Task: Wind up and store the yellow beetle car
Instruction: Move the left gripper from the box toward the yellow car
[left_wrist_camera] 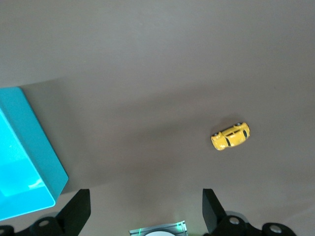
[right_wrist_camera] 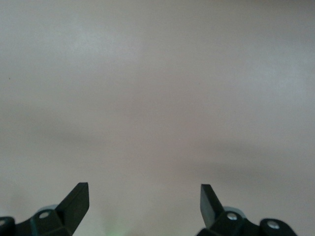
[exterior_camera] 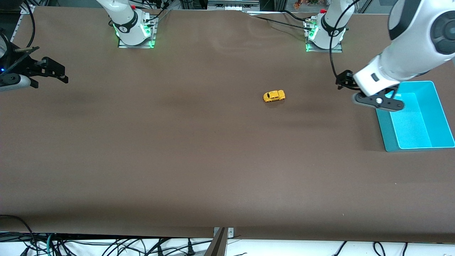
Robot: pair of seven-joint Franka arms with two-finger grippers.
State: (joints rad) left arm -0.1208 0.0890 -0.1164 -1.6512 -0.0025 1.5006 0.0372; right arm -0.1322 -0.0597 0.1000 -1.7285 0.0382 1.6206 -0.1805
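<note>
While the tiny bright yellow beetle-shaped toy car [exterior_camera: 274,96] sat untouched on the brown worktop [exterior_camera: 177,160], you were at the approach step. Your left hand [left_wrist_camera: 145,209] hung open over the worktop beside the turquoise plastic bin [exterior_camera: 440,106]; your right hand [right_wrist_camera: 144,202] waited open at its end. Next, you needed to grip the car for winding.
</note>
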